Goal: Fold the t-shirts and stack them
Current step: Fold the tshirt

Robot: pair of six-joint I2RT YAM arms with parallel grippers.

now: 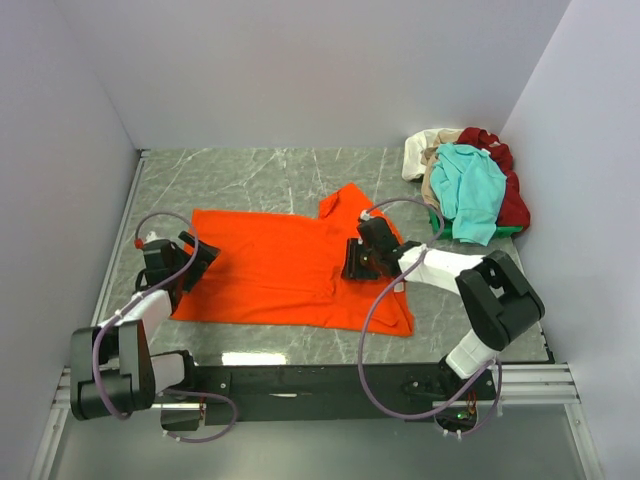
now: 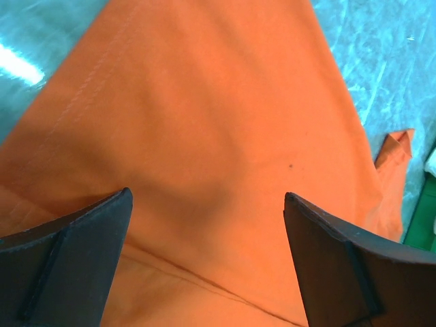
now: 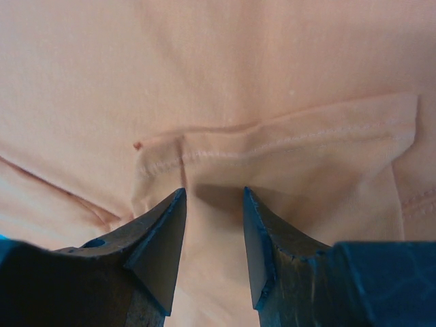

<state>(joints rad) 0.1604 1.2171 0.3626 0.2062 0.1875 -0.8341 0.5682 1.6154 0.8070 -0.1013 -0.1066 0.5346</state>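
Spread flat across the middle of the grey marbled surface (image 1: pixel 260 175): 1 orange t-shirt (image 1: pixel 270 270), long side running left to right, 1 sleeve (image 1: pixel 343 203) poking toward the far wall, near right corner trailing toward the front edge. Shallow creases only across the body in the top view.

Over the shirt's left end, held low and close to the cloth: left pincer (image 2: pixel 208 204). Spread wide, its 2 dark fingers (image 2: pixel 75 266) well apart, only flat orange fabric showing between them. Touching the cloth or just above it, cannot tell. A line of stitching near the cloth's left edge in that wrist view, grey surface showing past the fabric at both upper corners.

Over the right part of the same shirt, near the base of the sleeve: right pincer (image 3: pixel 213 204). Set narrow, fingertips down at the cloth, straddling a small raised ridge of fabric just below a stitched hem (image 3: pixel 293 139). Gap filled with fabric; pinched or merely straddled, cannot tell. Cloth washed out to pale peach in that wrist view.

Heaped in the far right corner, well apart from both pincers: a pile of other shirts. Teal t-shirt (image 1: pixel 468 190) on top and in front, dark red t-shirt (image 1: pixel 500 165) behind and to the right, cream t-shirt (image 1: pixel 422 152) at the left. A strip of green (image 1: pixel 500 231) showing under the pile's near edge.
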